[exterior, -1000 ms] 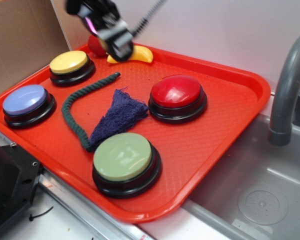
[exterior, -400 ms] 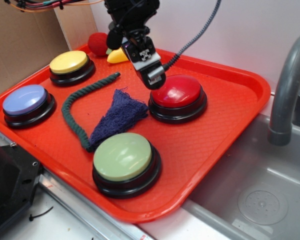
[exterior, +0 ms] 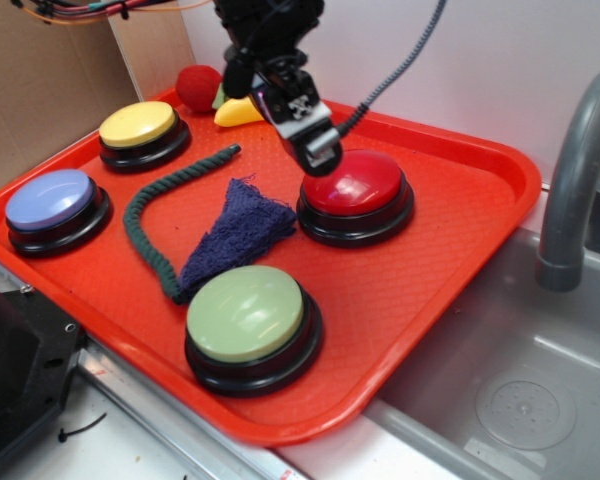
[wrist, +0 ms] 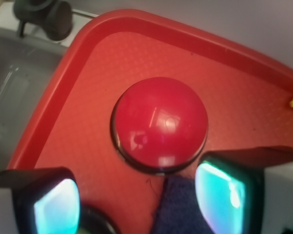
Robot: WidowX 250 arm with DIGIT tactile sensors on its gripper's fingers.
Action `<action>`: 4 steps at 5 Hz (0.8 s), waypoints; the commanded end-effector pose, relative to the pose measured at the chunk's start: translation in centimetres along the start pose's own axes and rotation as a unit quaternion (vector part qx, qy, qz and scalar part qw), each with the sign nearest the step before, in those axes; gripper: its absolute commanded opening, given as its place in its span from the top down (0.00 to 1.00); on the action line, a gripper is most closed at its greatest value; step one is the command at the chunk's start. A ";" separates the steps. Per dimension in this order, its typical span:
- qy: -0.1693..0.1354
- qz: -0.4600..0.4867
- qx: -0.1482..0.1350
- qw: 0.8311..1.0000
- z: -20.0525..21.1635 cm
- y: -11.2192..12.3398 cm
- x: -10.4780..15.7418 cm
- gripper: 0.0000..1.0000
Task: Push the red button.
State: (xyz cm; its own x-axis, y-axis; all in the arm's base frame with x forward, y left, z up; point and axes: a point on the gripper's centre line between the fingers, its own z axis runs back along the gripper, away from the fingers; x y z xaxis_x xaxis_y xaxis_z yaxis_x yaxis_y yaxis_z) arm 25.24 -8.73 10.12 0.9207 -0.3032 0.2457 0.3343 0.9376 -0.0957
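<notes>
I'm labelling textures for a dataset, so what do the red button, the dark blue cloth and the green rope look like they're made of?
Red button: probably hard plastic, glossy; sharp highlights on the dome, black base.
Dark blue cloth: soft woven or knit fabric, matte, with frayed, fuzzy edges.
Green rope: twisted fibre cord, matte; the spiral strands show. Whether cotton or synthetic can't be told.

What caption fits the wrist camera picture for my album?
Open gripper hovering over the red button on the red-orange tray.
</notes>
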 end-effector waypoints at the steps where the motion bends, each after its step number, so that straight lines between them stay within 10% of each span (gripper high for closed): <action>1: -0.033 0.040 0.008 0.999 -1.5 0.8 2.1 0.00; 4: 0.030 0.041 0.022 0.998 -4.6 2.0 2.0 0.00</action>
State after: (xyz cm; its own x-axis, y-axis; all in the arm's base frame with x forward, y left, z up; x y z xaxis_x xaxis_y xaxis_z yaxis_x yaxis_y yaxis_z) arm 28.06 -8.32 5.36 0.9527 -0.2548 0.1659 0.2695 0.9603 -0.0728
